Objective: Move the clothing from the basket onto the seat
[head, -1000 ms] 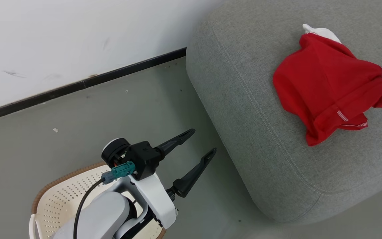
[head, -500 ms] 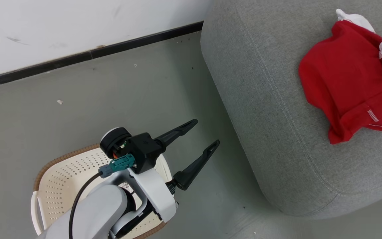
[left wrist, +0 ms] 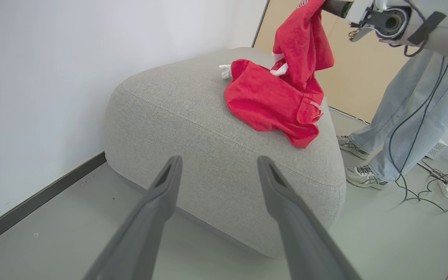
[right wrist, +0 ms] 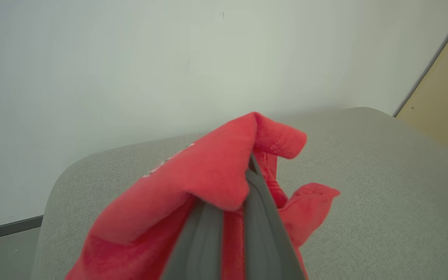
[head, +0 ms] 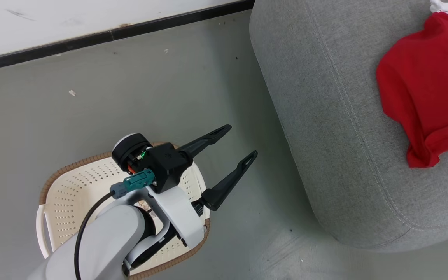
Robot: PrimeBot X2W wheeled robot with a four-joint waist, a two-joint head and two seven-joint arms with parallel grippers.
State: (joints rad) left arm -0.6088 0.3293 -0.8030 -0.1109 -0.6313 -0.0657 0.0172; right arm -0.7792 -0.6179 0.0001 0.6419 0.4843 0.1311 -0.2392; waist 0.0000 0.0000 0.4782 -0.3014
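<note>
Seeing left pincer (head: 240,140) wide open, empty, hovering above basket (head: 72,182) at 7 o'clock in head view, fingers aimed at 2 o'clock toward seat (head: 325,116). Reading right pincer (right wrist: 239,186) as clamped on red clothing (left wrist: 301,42), dangling over seat. Spotting second garment (head: 418,85) lying on seat at 3 o'clock, cropped by frame edge. Can't read white lettering: cut off at top of left wrist view.

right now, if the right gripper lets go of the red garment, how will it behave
Probably floppy: the garment hangs in limp folds from the right gripper. Likely light, since a small pinch carries it. It should crumple on the seat, not slide or roll.
</note>
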